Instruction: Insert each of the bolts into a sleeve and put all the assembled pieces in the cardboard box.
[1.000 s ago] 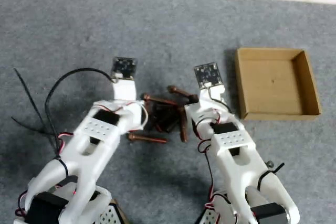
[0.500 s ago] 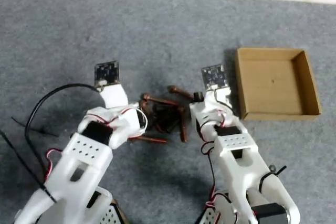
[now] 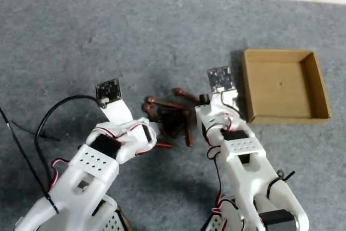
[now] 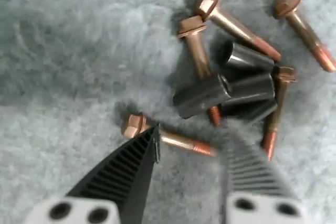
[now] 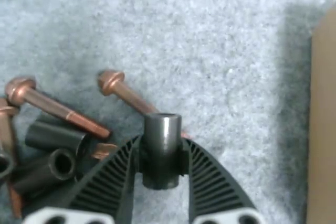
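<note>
Your right claw (image 5: 161, 146) is gripping a dark sleeve (image 5: 163, 129), holding it upright with the open bore facing up, just above the grey table (image 3: 81, 36) and beside the pile of bolts and sleeves (image 3: 170, 117) lying near the table's middle. Your left claw (image 4: 194, 136) is standing open, straddling a lone bolt (image 4: 173, 141) that is lying apart from the pile, toward the near edge. One finger seems to be sitting right at the bolt's head, though contact is hard to judge.

You are at the first pairing: sleeve in hand, bolt not yet taken. Next you are looking at closing the left claw across the shank, lifting, then bringing the threaded tip in line with the bore before pushing in. The cardboard box (image 3: 286, 116) is waiting toward the right edge, holding no assembled piece so far.
</note>
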{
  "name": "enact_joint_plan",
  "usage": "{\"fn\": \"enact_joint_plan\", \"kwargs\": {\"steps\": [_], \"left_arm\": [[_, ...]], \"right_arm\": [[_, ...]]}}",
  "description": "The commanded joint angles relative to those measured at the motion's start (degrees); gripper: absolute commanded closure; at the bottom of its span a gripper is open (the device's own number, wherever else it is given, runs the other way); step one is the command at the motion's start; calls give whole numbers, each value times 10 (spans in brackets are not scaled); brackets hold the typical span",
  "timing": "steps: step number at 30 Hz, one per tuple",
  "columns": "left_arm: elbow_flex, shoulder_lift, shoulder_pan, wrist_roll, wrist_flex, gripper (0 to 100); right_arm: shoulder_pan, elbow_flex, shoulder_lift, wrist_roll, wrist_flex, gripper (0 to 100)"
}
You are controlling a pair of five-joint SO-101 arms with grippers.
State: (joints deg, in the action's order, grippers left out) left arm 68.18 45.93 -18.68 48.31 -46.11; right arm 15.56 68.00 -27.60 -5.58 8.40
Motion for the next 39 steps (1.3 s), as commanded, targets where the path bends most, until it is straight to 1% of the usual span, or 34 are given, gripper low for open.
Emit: {"fn": "enact_joint_plan", "kwargs": {"steps": [1, 3, 5, 8, 18, 22, 27, 33, 39], "left_arm": [[-4, 15, -21, 12, -28, 729], [-3, 15, -24, 23, -32, 773], [-2, 15, -21, 31, -33, 793], [7, 15, -21, 31, -48, 785], [22, 14, -23, 30, -48, 790], [36, 14, -23, 30, -20, 790], [38, 14, -24, 33, -17, 790], [55, 14, -24, 32, 17, 790], [55, 14, -24, 32, 19, 790]], "right_arm": [[-7, -6, -17, -4, -16, 995], [-7, -6, -17, -4, -16, 995], [-7, -6, -17, -4, -16, 995], [-7, -6, -17, -4, -16, 995], [-7, -6, -17, -4, -16, 995], [-7, -6, -17, -4, -16, 995], [-7, -5, -17, -4, -16, 995], [-7, -5, -17, -4, -16, 995], [-7, -5, -17, -4, -16, 995]]}}
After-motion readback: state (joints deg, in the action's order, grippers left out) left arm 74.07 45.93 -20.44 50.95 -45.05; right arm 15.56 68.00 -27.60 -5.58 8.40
